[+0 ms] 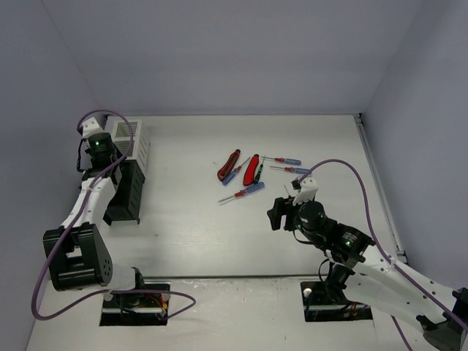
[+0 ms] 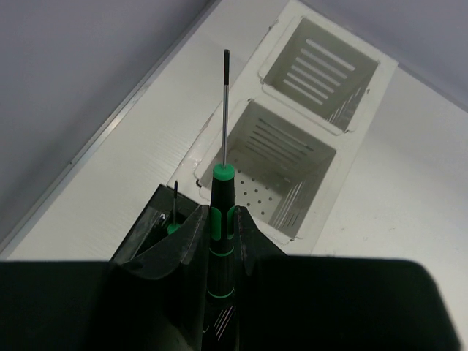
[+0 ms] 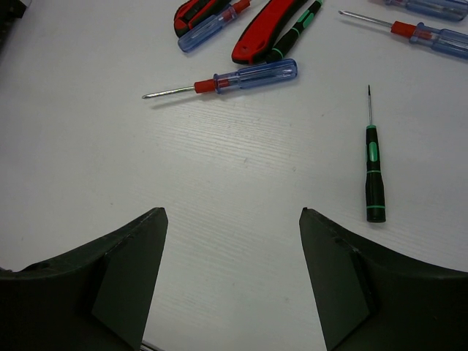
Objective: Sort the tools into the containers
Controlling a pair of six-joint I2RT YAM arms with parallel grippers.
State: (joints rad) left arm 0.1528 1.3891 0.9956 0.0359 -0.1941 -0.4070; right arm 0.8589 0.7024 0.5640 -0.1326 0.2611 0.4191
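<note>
Thin black-and-green screwdriver [image 2: 222, 183] is pinched by its handle in the left claw [image 2: 219, 223]. Jaws nearly closed on it, metal shaft pointing away from the wrist. It hangs over a black slatted bin [image 2: 142, 238] on the left side of the white table [image 1: 190, 227]. A second green-capped screwdriver [image 2: 174, 213] stands inside that bin. Just beyond are two white slatted bins in a row: nearer white bin [image 2: 274, 142], perforated floor visible, then farther white bin [image 2: 325, 66]. In the top view the left arm leans over the bin row, black ones near, white far.

Right claw [image 3: 232, 219] is spread wide, gripping nothing, above bare table right of centre. Loose tools lie just far of it:
- blue-and-red screwdriver [image 3: 234, 77], nearest
- lone black-and-green driver [image 3: 374, 179], flat on the table to the right, apart from the rest
- red-handled utility knife [image 3: 263, 29], with another green-trimmed driver [image 3: 296, 25] touching alongside
- more blue-handled screwdrivers [image 3: 431, 36] at the far right
</note>
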